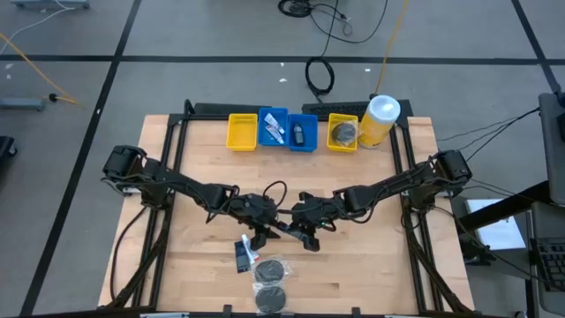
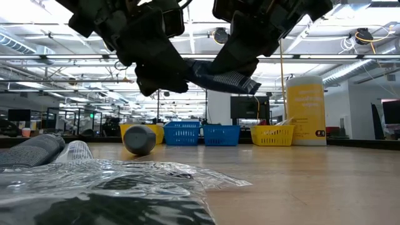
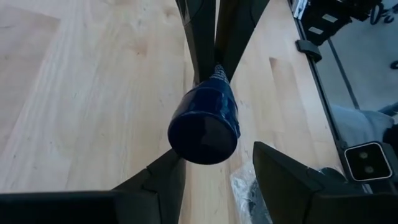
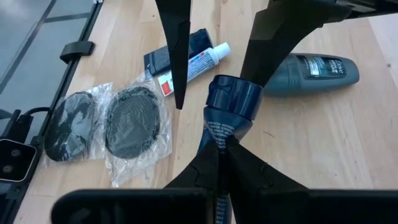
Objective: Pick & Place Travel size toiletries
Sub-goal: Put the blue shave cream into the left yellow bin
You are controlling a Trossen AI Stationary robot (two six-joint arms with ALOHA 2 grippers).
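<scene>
A dark blue squeeze tube (image 4: 225,121) hangs in the air over the table's middle, between my two grippers (image 2: 220,76). My right gripper (image 4: 219,149) is shut on it. My left gripper (image 3: 221,180) is open. Its fingers stand on either side of the tube's round cap end (image 3: 204,127), one (image 4: 179,62) well apart from it and the other (image 4: 264,53) close beside it. On the table below lie a white printed tube (image 4: 196,65), a flat dark packet (image 4: 171,53), two bagged mesh puffs (image 4: 134,121) and a dark grey bottle (image 4: 317,70) on its side. My right gripper pinches the tube's body between its two fingers. The fingers lie across the tube and slant down from the table's right. The tube is lifted clear of the table and sticks out past the fingertips, cap toward my left gripper. My left gripper: one finger (image 4: 252,74) ends right at the cap's edge, and I cannot tell whether it touches.
Along the far edge stand a yellow bin (image 1: 241,131), two blue bins (image 1: 272,128) (image 1: 303,132), another yellow bin (image 1: 342,132) and a big yellow canister (image 1: 380,119). Crinkled clear plastic (image 2: 112,175) fills the near foreground of the low view. Bare wood lies left and right of the grippers.
</scene>
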